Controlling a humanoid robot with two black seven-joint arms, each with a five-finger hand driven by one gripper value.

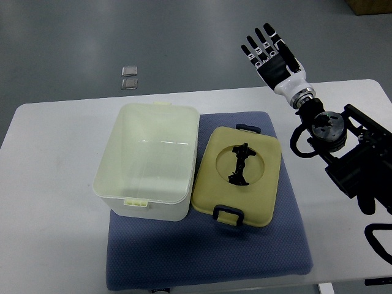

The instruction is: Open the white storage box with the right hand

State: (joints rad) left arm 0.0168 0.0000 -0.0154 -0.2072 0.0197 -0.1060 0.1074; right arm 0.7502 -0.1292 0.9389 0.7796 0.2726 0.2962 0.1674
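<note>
Table (55, 159) is covered by a blue mat (269, 245), and on it the white box (150, 162) is seen already open, its lid (239, 177) laid just beside. Right hand (269, 56) is held high, fingers spread, empty; it is best withdrawn clear without being knocked against anything.

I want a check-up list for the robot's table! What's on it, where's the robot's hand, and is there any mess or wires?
Surface: white table with a blue mat on it.
Job's things: white storage box open and empty on the mat; its lid lies beside it, on its right, with a black handle in the middle and black latches at both ends.
Clutter: nothing seen on the table.
Hands: right hand raised beyond the table's far edge, fingers spread, holding nothing; left hand not in view.
Cables: a black cable curves down by the right arm, at the picture's right edge.
Surroundings: grey floor; two small clear items lie on it.
</note>
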